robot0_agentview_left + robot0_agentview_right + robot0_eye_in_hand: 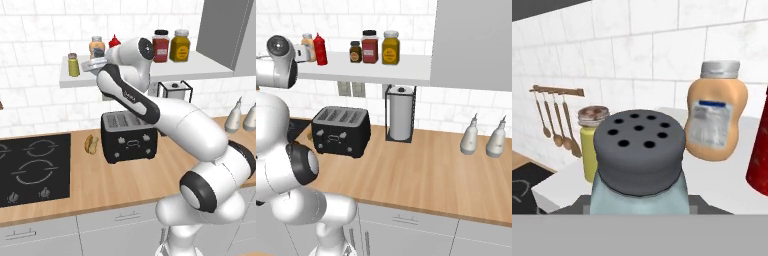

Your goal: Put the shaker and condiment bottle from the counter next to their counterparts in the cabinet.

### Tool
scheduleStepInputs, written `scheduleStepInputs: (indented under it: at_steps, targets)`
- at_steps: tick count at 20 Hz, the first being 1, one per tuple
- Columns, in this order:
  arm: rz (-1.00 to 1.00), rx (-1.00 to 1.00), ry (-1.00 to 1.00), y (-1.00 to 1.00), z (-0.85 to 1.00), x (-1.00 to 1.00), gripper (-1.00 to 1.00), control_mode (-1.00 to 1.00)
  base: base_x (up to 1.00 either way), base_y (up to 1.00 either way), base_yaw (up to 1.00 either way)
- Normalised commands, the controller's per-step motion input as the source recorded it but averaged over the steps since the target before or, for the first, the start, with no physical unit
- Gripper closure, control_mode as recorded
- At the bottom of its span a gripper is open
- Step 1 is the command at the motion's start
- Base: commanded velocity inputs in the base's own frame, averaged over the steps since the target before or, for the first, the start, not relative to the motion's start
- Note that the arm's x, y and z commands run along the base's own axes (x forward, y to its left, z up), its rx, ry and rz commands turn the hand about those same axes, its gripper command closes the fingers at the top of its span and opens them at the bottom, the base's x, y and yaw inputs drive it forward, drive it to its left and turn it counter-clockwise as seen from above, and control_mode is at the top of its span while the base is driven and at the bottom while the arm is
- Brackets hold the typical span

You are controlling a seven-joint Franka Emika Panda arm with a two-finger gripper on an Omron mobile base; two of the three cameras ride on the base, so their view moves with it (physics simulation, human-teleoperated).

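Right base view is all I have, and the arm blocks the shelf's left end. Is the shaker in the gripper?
Observer: Looks so. In the hand view the shaker sits close up, grey cap upward, in the gripper.
Operator: Where's the olive-green one?
Observer: The olive-green shaker stands at the left end of the cabinet, just left of the gripper in the left base view.
Operator: Set down yet?
Observer: Cannot tell. The left base view puts the gripper at the board's front edge, between the olive-green shaker and the peach-orange bottle, but the shaker's base is hidden.
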Motion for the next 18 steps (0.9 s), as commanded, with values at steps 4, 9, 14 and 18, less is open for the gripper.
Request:
scheduleStepInputs:
  at_steps: [4,9,14,18]
  targets:
    - [0.0,0.0,0.0,0.15,-0.07,0.18,1.0,-1.0,0.0,0.0,0.0]
    - [0.0,0.0,0.0,0.11,-0.08,0.24,1.0,-1.0,0.0,0.0,0.0]
    - [0.0,0.0,0.0,0.1,-0.06,0.2,1.0,-1.0,0.0,0.0,0.0]
    - [0.0,0.0,0.0,0.17,-0.04,0.19,1.0,-1.0,0.0,0.0,0.0]
